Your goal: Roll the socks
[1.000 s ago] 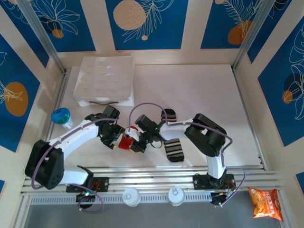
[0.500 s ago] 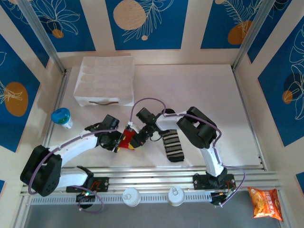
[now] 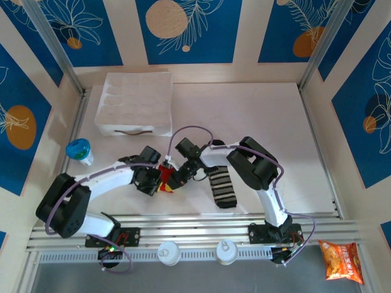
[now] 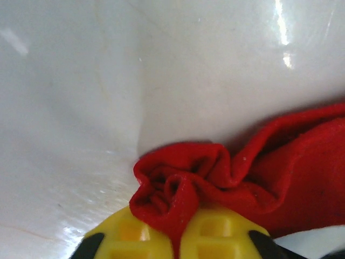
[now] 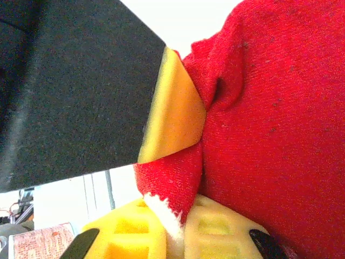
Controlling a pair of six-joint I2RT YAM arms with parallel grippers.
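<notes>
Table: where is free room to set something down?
Free: the wide patch right of the white tray, beyond the striped sock. Crowded: the near middle, where left gripper and right gripper pinch the red sock.

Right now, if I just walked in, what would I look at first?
The bright red sock near the front middle of the table grabs the eye first, pinched from both sides by the left end effector and the right end effector. Just to its right the black and grey striped sock lies flat on the table. A white tray sits at the back left.
</notes>
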